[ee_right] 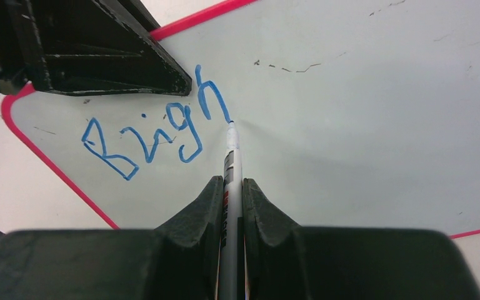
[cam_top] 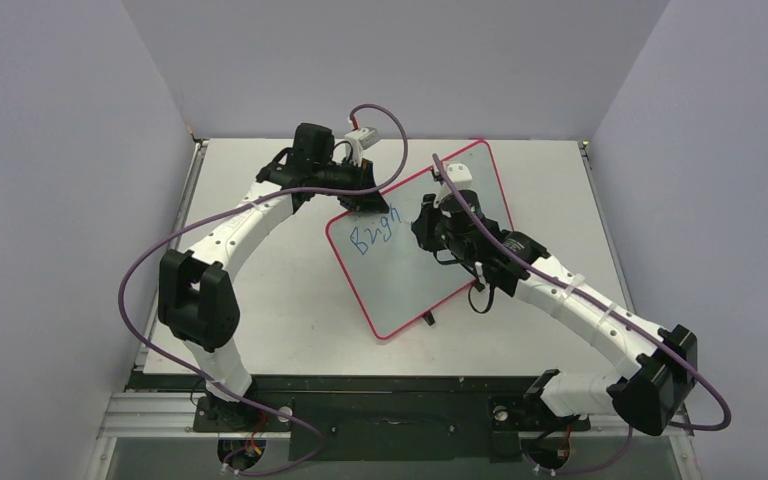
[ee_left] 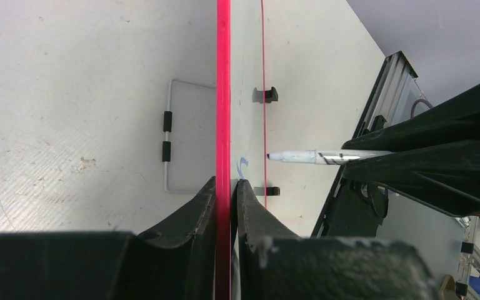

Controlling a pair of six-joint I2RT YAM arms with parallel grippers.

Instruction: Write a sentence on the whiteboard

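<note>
Our left gripper (ee_left: 228, 184) is clamped on the red rim of the whiteboard (cam_top: 430, 290) at its far edge. We judge that this grip stops the board sliding under the pen's push. The board sits on the table (cam_top: 260, 320), turned at an angle between our two arms. On its face the sentence (ee_right: 156, 134) reads only "Brigh" in blue, so most of it is not yet written. Our right gripper (ee_right: 231, 181) is closed tight on the marker (ee_right: 230, 155), held in line with the fingers so the tip meets the board at the foot of the "h". The left arm reaches far forward with its elbow out to the left. The right arm bends in from the right, with its wrist over the board's middle.
</note>
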